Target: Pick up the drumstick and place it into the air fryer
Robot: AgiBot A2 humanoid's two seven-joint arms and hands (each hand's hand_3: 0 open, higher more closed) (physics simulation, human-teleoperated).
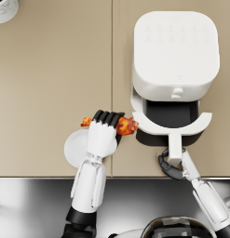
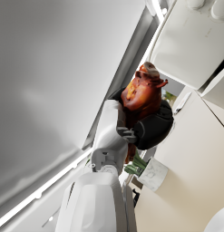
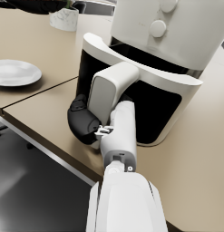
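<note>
Drumstick [image 1: 126,125], just one, gripped in left hand [image 1: 103,135] fingers [image 1: 108,117]; right hand [image 1: 171,168] grips the one air fryer [image 1: 174,51] drawer handle [image 1: 174,148].

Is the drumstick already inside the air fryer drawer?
No. In the head view the left hand holds the drumstick beside the open drawer, not yet in it.

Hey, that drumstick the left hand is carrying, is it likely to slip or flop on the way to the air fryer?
The drumstick looks glazed and shiny, so probably somewhat slippery. It keeps its shape poking out either side of the left hand, so likely stiff, not floppy. Its rounded meaty end might roll once dropped in the drawer.
</note>
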